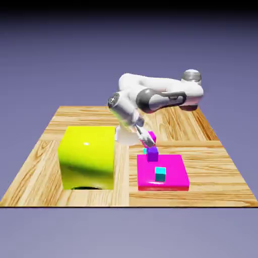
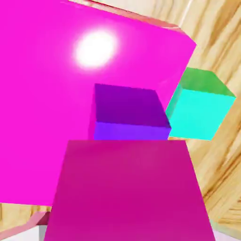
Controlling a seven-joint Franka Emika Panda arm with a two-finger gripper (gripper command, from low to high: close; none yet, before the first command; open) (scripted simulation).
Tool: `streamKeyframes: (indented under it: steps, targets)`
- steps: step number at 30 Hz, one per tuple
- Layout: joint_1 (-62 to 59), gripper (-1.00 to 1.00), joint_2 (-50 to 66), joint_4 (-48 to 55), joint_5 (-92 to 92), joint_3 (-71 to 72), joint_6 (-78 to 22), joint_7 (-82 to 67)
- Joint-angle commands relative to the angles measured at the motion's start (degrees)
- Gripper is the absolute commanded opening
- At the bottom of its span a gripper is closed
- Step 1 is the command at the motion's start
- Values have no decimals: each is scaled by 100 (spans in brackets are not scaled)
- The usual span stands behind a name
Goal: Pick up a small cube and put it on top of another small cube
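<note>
Above the flat magenta slab's point(image 1: 174, 171) far edge we pinch the tiny magenta-pink cube point(image 1: 151, 136) in our gripper point(image 1: 148, 139), just over the tiny purple cube point(image 1: 152, 153), a tiny cyan cube point(image 1: 160, 174) resting near the slab's front edge.

Site: rendered simulation test scene | Evidence: wood-plank table point(image 1: 211, 166) floating before plain blue-violet backdrop point(image 1: 50, 50); flat-coloured blocks; white robot arm point(image 1: 151, 95)
</note>
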Motion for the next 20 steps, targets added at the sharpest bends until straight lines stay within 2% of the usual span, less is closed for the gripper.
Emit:
streamKeyframes:
  steps: [1,4,11,12,20]
  targets:
    - [32,-100,42,-208,105,-50,-22,106]
    - [176,-100,160,-313,170,-299,-98,227]
    - [1259,-100,-126,-683,1733,1023,737,939]
    - [1259,100,-126,-683,1733,1024,737,939]
    - [176,100,160,-313,170,-299,-98,228]
